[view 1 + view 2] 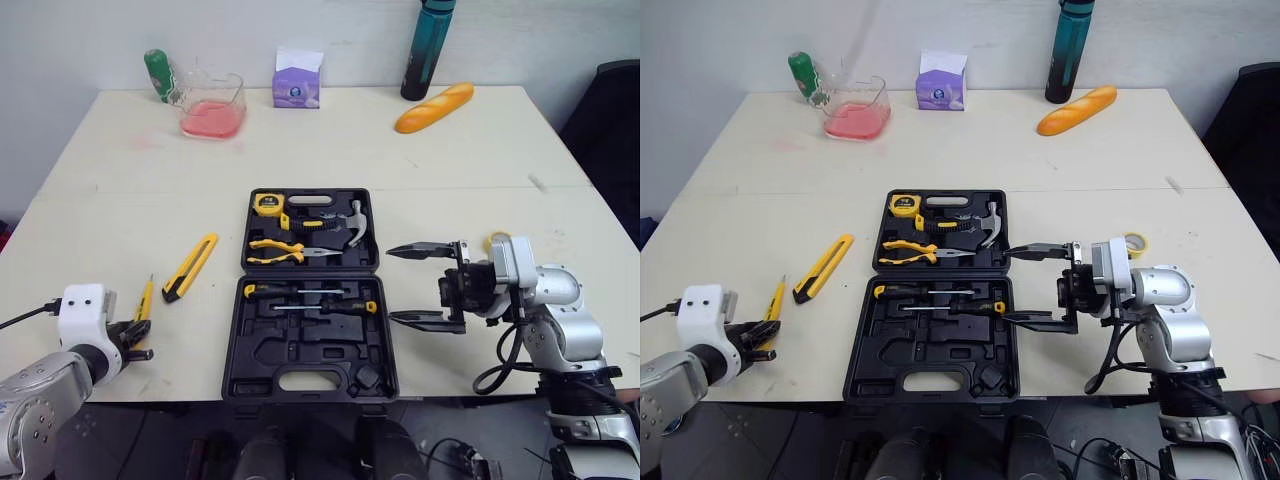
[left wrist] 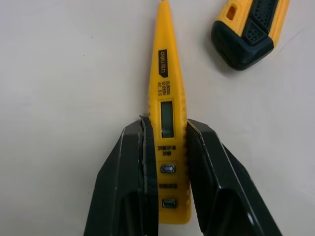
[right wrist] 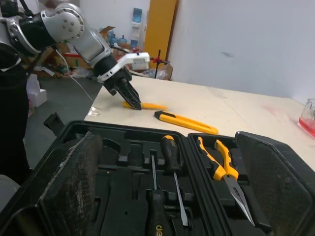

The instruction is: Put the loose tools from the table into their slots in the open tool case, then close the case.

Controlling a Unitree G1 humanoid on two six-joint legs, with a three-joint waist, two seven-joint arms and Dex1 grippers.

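The black tool case (image 1: 300, 352) lies open at the table's front middle, holding a tape measure, hammer, pliers (image 1: 280, 251) and two screwdrivers (image 1: 310, 298). Left of it lie a yellow utility knife (image 1: 190, 267) and a yellow tester pen (image 1: 145, 298). My left gripper (image 2: 167, 125) is at the front left edge, its fingers pressed against both sides of the pen, which rests on the table. My right gripper (image 1: 390, 283) hovers just right of the case with its fingers (image 3: 69, 182) spread wide and nothing between them.
Along the back stand a green bottle (image 1: 158, 75), a clear tub with pink contents (image 1: 213, 107), a purple box (image 1: 297, 80), a teal bottle (image 1: 428, 50) and a bread loaf (image 1: 434, 107). A yellow tape roll (image 1: 497, 240) lies by my right wrist.
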